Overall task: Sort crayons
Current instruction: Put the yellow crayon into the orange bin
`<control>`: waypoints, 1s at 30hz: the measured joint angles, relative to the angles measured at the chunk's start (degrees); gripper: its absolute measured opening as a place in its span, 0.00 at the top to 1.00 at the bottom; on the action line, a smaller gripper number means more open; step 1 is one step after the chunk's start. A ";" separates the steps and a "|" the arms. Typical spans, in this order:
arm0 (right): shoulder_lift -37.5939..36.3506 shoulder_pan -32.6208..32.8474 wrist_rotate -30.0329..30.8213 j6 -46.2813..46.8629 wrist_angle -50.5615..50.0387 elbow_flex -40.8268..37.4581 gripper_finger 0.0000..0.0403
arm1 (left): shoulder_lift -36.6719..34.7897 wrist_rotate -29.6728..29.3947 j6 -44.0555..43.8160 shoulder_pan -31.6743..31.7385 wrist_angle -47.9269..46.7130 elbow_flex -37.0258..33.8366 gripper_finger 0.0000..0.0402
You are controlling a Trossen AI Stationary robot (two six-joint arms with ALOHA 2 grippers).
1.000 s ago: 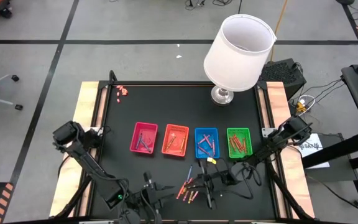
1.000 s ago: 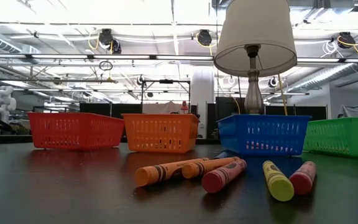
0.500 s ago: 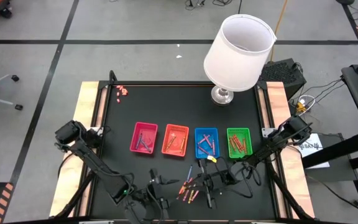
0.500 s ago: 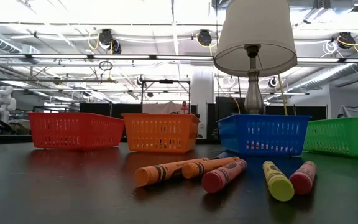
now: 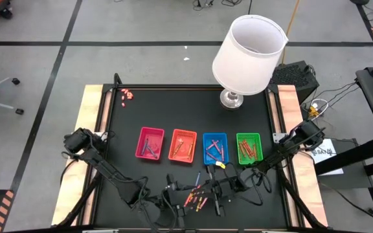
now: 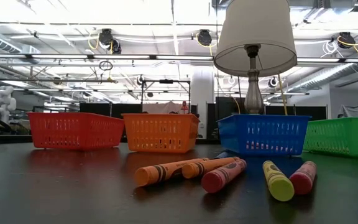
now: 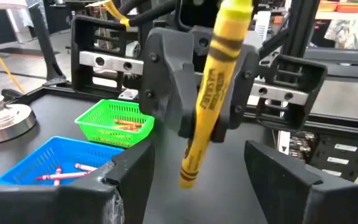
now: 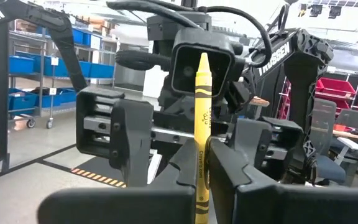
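My right gripper (image 8: 202, 186) is shut on a yellow crayon (image 8: 202, 118) above the table's near middle. My left gripper (image 7: 194, 160) faces it from the left, open; its fingers stand on either side of the crayon's lower end (image 7: 188, 177) without touching it. In the high view the left gripper (image 5: 175, 195) and the right gripper (image 5: 214, 192) meet over several loose crayons (image 5: 197, 195). These crayons lie flat on the black table: two orange ones, two red ones, a yellow one and a blue one. My right gripper pinches the yellow crayon between its two fingers, about the middle of its length (image 7: 211, 93). The fingers (image 7: 173, 93) come roughly level from the table's right and lie across the crayon. The crayon stands nearly upright, pointed tip (image 8: 202, 61) up, clear of the table.
Four trays stand in a row mid-table: pink-red (image 5: 150, 144), orange (image 5: 182, 145), blue (image 5: 214, 147) and green (image 5: 249, 147), each with crayons inside. A white-shaded lamp (image 5: 248, 52) stands at the far right. Tiny pink bits (image 5: 127, 94) lie at the far left corner.
My left gripper has moved along the near edge toward the table's right, up to the right gripper and the yellow crayon it holds. The right gripper and the loose crayons have stayed where they were.
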 joint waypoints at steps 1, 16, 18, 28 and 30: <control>0.00 0.00 0.00 0.00 -0.01 0.00 0.99 | 0.00 0.00 0.02 0.03 -0.02 0.00 0.40; 0.00 -0.04 1.12 0.09 0.01 0.00 0.99 | 0.00 -0.54 0.50 0.10 0.21 0.00 0.84; 0.00 0.04 3.08 0.26 -0.01 0.00 0.99 | 0.00 -1.17 0.42 0.16 0.07 -0.02 0.90; 0.00 1.16 4.83 0.22 -0.48 0.04 0.82 | 0.00 -1.51 0.00 0.01 -0.32 -0.04 0.93; 0.00 1.64 5.12 0.24 -0.54 0.04 0.75 | 0.00 -1.52 0.01 -0.19 -0.46 -0.04 0.91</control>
